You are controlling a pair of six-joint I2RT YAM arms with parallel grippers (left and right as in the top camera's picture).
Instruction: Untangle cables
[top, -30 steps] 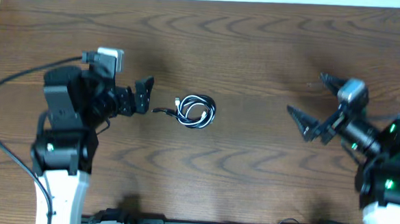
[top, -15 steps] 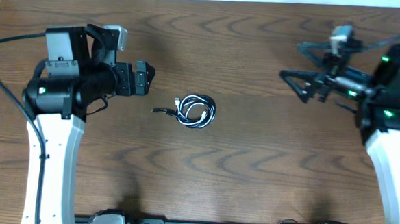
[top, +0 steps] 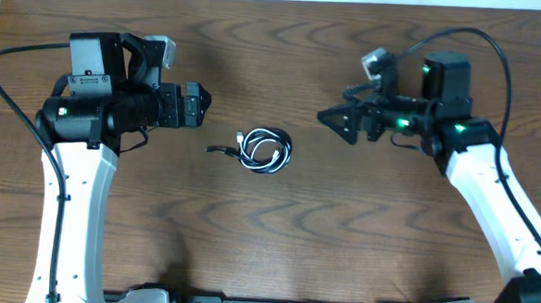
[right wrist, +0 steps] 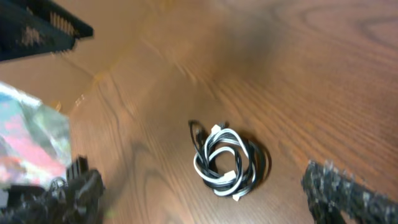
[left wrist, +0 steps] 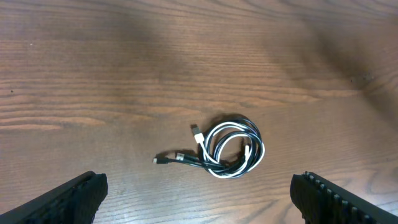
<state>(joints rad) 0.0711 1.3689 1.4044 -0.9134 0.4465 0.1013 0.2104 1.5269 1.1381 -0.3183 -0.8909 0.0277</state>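
1. Table (top: 265, 253): bare wood-grain top, flat and even. There is free room all round the cables, so neither side's approach is blocked.
2. Left arm (top: 75, 192) and right arm (top: 493, 193): each reaches in from its own side with the wrist turned toward the middle. Both are held above the table.
3. Left gripper (top: 197, 106): its jaws are spread wide and hold nothing. In its wrist view the fingers (left wrist: 78, 194) frame the bundle, which sits centred between them.
4. Right gripper (top: 339, 116): also spread wide and empty. Its wrist view is blurred, but the bundle lies ahead of it and below.
5. Cables (top: 267, 151): one small coil lying on the table between the two grippers, roughly midway and a little nearer the robot's base than either. No finger touches it.
6. White cable (left wrist: 219, 138) and black cable (left wrist: 249, 126): they are wound together in the same loops, crossing each other.
7. Tail (left wrist: 177, 158): a short black end runs out of the coil toward the left arm, along the table's width. Still, the right gripper is the one moving in, likely for a first pinch.
8. White plug (left wrist: 196, 132): it pokes out on the same side, just above the tail.
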